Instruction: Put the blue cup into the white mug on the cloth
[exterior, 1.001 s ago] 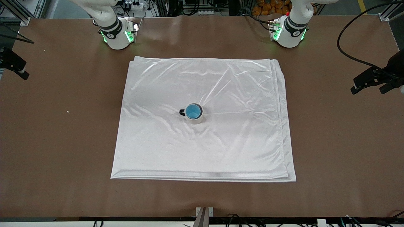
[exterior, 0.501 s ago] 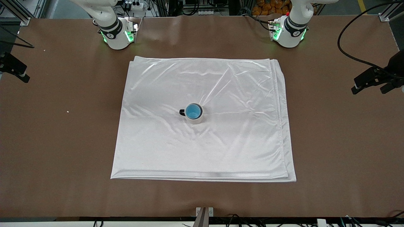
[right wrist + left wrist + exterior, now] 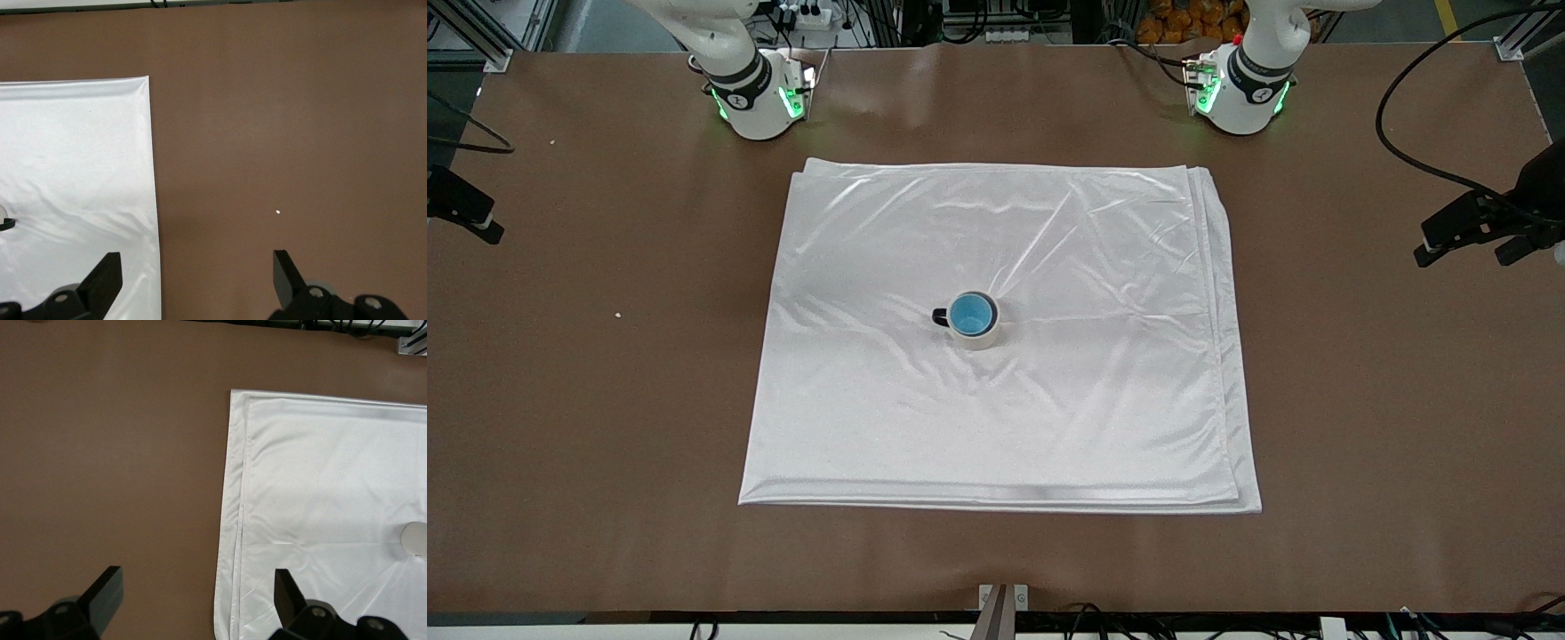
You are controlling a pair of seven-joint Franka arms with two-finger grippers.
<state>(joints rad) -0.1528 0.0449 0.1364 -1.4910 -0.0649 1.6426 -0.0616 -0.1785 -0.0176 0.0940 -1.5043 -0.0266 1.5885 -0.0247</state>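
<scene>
The blue cup (image 3: 971, 313) sits upright inside the white mug (image 3: 978, 331), whose black handle points toward the right arm's end. The mug stands near the middle of the cloth (image 3: 1049, 427). My left gripper (image 3: 197, 577) is open and empty, up over the bare table beside the cloth's edge (image 3: 320, 487) at the left arm's end; it also shows in the front view (image 3: 1465, 253). My right gripper (image 3: 195, 261) is open and empty over the cloth's edge (image 3: 73, 153) at the right arm's end. The mug's white outer side shows at the edge of the left wrist view.
The brown table (image 3: 1360, 400) surrounds the cloth on all sides. A small white crumb (image 3: 617, 314) lies on the table toward the right arm's end and shows in the right wrist view (image 3: 277, 213). A black cable (image 3: 1405, 151) hangs at the left arm's end.
The right gripper has shifted slightly at its end of the table. The left gripper has barely moved. The cup, mug and cloth have not moved.
</scene>
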